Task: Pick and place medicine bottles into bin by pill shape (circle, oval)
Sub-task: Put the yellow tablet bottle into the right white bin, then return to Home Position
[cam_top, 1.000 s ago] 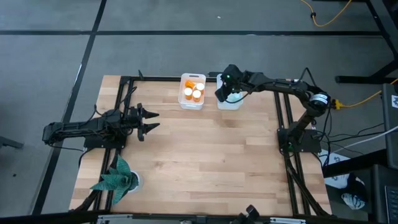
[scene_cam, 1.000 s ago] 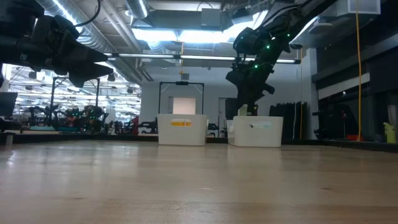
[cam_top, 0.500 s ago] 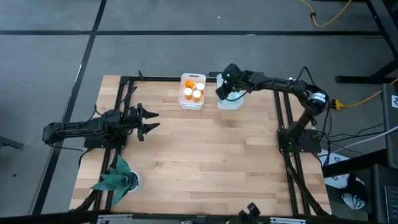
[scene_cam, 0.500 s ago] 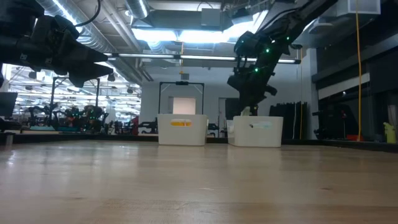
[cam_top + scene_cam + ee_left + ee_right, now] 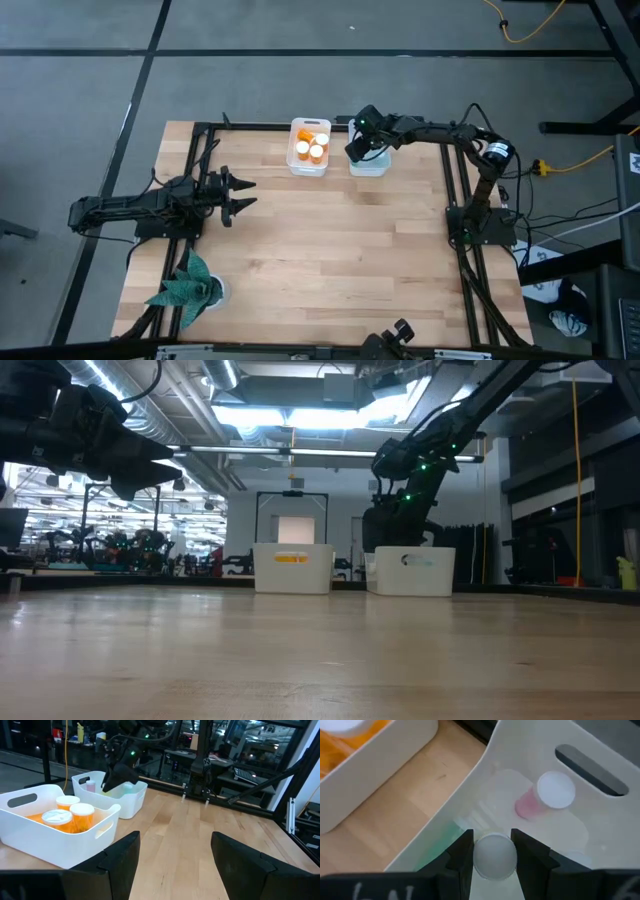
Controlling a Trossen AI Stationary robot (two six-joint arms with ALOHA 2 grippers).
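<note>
R gripper [image 5: 492, 857] was down inside the right-hand bin [image 5: 370, 165], closed on a small white-capped bottle [image 5: 494, 856], cap pinched between the two fingers. L gripper [image 5: 240, 194] hovered open above the L side of the desk [image 5: 330, 250], well apart from both bins, holding nothing, just waiting.

Step in hand, by judgement: placing that bottle in the right-hand bin. To do it well: keep lowering till bottle base is near the bin floor before letting go (a drop from height could bounce it or tip it onto its neighbour). Aim for the bare floor patch, clear of the pink bottle [image 5: 545, 795] nearby. Open fingers just enough to free the cap, then lift straight up so fingers don't catch the bin wall, which sat close beside the gripper. Avoid dragging sideways; bin looked light and could slide.

Containers: two white bins at the far edge of the desk, side by side, just apart. Left-hand bin [image 5: 35, 837] held orange bottles w/ white caps [image 5: 82, 815], three caps countable, standing upright & bunched together. Right-hand bin held the pink-bodied bottle w/ white cap, plus pale green items along one wall (too blurred to count). No bottles seen loose on the desk, so task prob. near its end.
</note>
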